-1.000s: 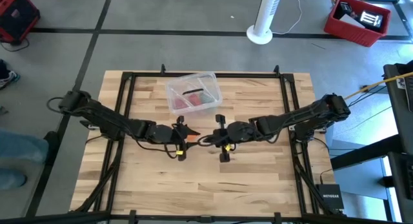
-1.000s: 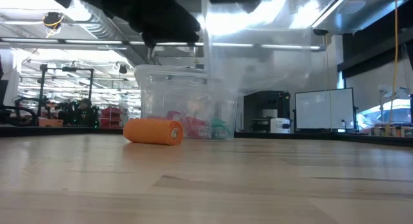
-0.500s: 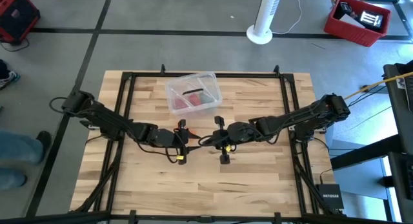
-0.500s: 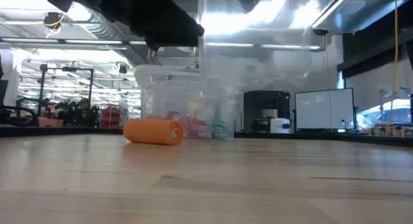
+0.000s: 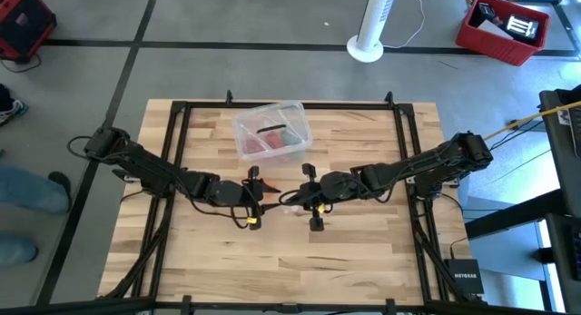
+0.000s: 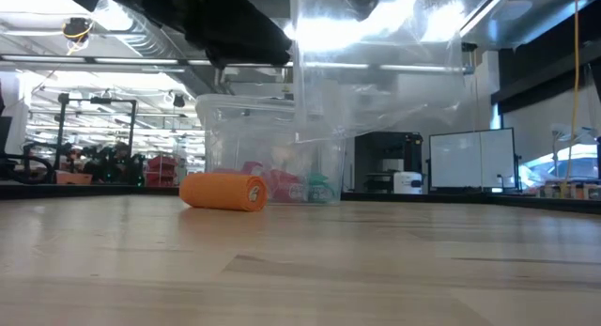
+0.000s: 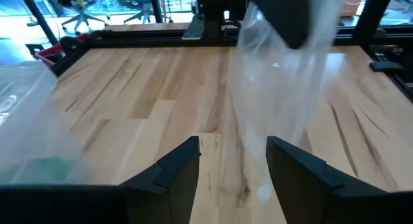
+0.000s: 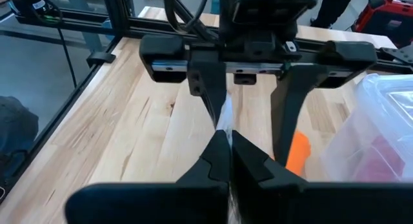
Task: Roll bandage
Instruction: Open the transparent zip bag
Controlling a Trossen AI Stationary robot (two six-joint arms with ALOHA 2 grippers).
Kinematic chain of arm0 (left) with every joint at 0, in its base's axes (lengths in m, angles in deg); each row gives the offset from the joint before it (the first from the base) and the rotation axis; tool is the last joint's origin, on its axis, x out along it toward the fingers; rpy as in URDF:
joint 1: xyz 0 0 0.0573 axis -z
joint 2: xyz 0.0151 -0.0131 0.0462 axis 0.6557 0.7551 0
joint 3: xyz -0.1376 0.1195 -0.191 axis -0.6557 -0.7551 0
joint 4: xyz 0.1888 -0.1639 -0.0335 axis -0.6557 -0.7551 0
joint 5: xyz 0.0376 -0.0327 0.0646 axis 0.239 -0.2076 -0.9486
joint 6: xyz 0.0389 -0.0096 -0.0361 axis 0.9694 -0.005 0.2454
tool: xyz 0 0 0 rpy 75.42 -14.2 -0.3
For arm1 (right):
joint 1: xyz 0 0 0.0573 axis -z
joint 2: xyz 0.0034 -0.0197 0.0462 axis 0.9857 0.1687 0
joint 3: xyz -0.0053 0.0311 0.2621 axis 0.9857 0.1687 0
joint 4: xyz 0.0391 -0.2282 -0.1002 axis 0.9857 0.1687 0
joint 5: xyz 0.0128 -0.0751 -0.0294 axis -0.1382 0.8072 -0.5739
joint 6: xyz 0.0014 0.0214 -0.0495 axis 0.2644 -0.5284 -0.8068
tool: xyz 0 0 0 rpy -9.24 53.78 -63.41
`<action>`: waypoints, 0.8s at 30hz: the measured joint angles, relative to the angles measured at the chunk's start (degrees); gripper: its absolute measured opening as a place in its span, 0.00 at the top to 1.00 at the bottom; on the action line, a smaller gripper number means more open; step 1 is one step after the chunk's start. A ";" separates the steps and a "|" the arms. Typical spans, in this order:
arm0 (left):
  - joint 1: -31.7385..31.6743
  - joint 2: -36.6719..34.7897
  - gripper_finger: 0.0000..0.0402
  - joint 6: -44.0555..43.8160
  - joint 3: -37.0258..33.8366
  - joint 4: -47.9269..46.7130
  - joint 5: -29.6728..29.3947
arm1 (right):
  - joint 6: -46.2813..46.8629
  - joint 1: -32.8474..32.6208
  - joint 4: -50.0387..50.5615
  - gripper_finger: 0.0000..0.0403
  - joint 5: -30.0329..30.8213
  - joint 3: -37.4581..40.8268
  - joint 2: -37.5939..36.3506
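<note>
Table [image 5: 363,251]: pale wood planks, butt-jointed, smooth with a low satin sheen; visible grain streaks and small knots. Table frame [image 5: 177,115]: black metal rails, matt. Bandage [image 6: 223,191]: orange soft cloth wound into a roll, matt, faintly textured surface. Wrapper [image 7: 284,88]: thin clear plastic film, crumpled, glossy with bright highlights, see-through. Box [image 5: 272,132]: clear hard plastic, smooth, shiny at the rim and walls. Left gripper [image 7: 232,175]: fingers of black moulded plastic, matt, smooth flat faces. Right gripper [image 8: 230,161]: fingers of the same black matt plastic, with faint dull reflections. Floor [image 5: 227,24] beyond the table: grey, smooth, slightly glossy.
</note>
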 joint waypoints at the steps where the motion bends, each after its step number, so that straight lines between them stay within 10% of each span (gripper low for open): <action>1: 0.02 0.00 0.57 0.00 0.00 0.02 0.00 | -0.04 0.00 -0.03 1.00 0.00 0.00 0.00; 24: 0.78 0.02 0.57 1.38 0.00 0.52 1.77 | -1.40 0.01 -0.46 1.00 0.34 0.00 0.02</action>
